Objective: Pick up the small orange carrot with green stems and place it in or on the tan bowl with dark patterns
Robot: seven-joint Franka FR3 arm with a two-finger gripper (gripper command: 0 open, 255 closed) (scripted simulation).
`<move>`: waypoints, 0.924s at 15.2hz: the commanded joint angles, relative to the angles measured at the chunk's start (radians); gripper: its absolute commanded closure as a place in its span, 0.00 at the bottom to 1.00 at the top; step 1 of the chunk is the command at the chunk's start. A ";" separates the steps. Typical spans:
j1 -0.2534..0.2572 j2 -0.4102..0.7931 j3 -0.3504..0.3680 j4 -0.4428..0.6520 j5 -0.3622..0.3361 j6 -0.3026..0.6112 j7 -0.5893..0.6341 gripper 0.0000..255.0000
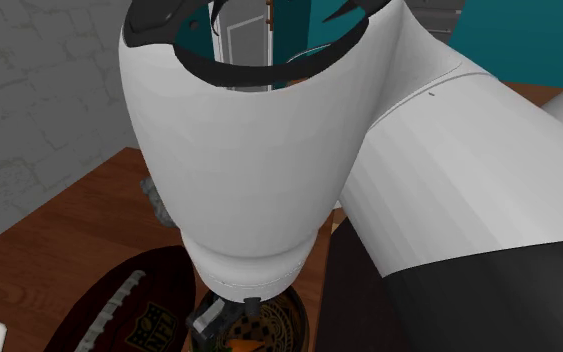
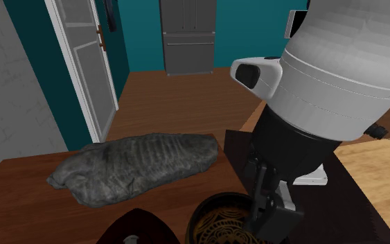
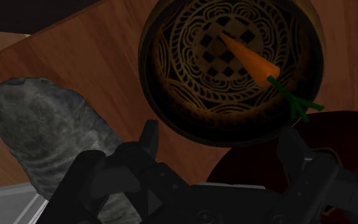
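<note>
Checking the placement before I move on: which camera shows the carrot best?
The wrist view: the carrot lies inside the patterned bowl, its green stems sticking out over the rim. The shoulder view catches just an orange sliver of it beneath the arm. The second exterior view offers the bowl's rim at its lower edge.

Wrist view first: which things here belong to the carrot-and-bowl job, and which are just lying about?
Part of the job:
- orange carrot, lying inside the bowl
- patterned bowl
- gripper, open, holding nothing

Just lying about:
- grey lumpy object on the wooden table
- dark football beside the bowl
</note>
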 commanded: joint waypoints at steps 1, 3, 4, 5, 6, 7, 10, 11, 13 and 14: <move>0.000 0.000 0.000 0.000 0.000 0.000 0.000 0.00; 0.007 -0.012 -0.011 0.025 0.006 -0.035 -0.005 0.00; 0.013 -0.022 -0.021 0.052 0.010 -0.070 -0.010 0.00; 0.017 -0.030 -0.029 0.079 0.013 -0.105 -0.013 0.00; 0.020 -0.035 -0.036 0.102 0.014 -0.132 -0.014 0.00; 0.020 -0.035 -0.036 0.102 0.014 -0.132 -0.014 0.00; 0.020 -0.035 -0.036 0.102 0.014 -0.132 -0.014 0.00; 0.020 -0.035 -0.036 0.102 0.014 -0.132 -0.014 0.00; 0.020 -0.035 -0.036 0.102 0.014 -0.132 -0.014 0.00; 0.020 -0.035 -0.036 0.102 0.014 -0.132 -0.014 0.00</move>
